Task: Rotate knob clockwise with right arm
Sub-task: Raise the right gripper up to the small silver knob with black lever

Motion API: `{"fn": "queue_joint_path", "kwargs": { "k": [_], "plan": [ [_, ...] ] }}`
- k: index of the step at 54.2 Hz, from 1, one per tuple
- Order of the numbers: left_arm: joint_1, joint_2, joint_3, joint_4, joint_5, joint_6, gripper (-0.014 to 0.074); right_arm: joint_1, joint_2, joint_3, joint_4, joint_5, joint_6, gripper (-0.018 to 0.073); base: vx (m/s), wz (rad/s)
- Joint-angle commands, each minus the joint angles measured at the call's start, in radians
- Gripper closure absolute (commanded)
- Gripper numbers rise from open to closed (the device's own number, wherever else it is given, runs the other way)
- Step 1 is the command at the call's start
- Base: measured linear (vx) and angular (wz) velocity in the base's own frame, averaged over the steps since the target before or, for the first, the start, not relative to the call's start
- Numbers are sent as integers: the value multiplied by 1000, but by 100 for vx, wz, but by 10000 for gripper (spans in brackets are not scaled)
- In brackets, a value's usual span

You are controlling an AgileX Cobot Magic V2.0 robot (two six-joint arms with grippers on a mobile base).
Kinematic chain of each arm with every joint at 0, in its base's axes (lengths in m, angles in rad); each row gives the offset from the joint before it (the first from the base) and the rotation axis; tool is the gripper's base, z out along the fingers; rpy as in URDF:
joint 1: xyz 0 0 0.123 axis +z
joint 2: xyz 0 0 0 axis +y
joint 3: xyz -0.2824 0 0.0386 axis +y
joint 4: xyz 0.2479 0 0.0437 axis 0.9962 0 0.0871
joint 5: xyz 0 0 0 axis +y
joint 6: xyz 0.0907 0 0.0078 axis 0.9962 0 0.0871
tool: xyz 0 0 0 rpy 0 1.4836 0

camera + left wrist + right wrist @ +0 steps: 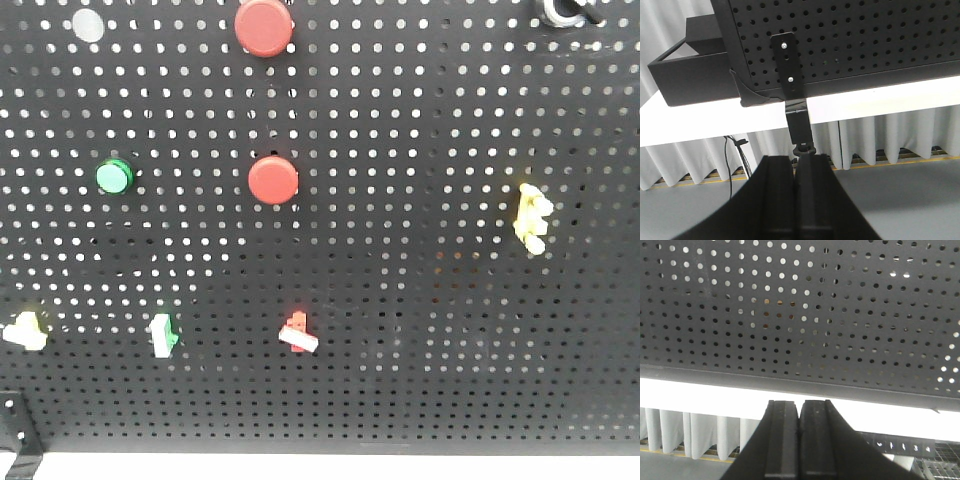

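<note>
Two grippers: your left gripper point(794, 162) and right gripper point(799, 405) both sit with fingers pressed together, gripping nothing.
Right gripper spot: low, under the bottom edge of the pegboard point(840, 315).
Knob point(566, 8): way up in the pegboard's top right corner in the front view, half cropped, well apart from the red buttons point(272, 180) and green button point(114, 176).

I log the left gripper point(795, 161) and right gripper point(799, 405) as alike: matte black, each with two flat, square-tipped slab fingers point(782, 440) with raised edges, flaring into a broad curved base.
</note>
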Motion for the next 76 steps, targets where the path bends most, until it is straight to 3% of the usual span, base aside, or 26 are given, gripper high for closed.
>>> {"fn": "queue_joint_path", "kwargs": {
  "k": [1, 16, 17, 25, 36, 55, 66, 76],
  "plan": [
    [-3, -16, 27, -7, -78, -1, 603, -5, -6, 14, -3, -78, -9, 568, 3, 1],
    [-3, -16, 27, -7, -78, -1, 603, -5, -6, 14, -3, -88, -9, 568, 0, 0],
    [-3, -16, 27, -7, -78, -1, 603, -5, -6, 13, -3, -214, -8, 568, 0, 0],
    [-3, -16, 27, -7, -78, -1, 603, -5, -6, -34, 31, -367, 28, 567, 0, 0],
    [-3, -16, 27, -7, -78, -1, 603, -5, 58, -267, 49, -368, 38, 561, 0, 0],
    [-3, -16, 27, -7, -78, -1, 603, -5, 433, -702, 53, -278, 31, 522, 0, 0],
    [-3, -16, 27, -7, -78, -1, 603, -5, 641, -831, 53, -278, -4, 440, 0, 0],
    [-3, -16, 27, -7, -78, -1, 603, -5, 732, -862, 53, -328, -11, 263, 0, 0]
  ]
}}
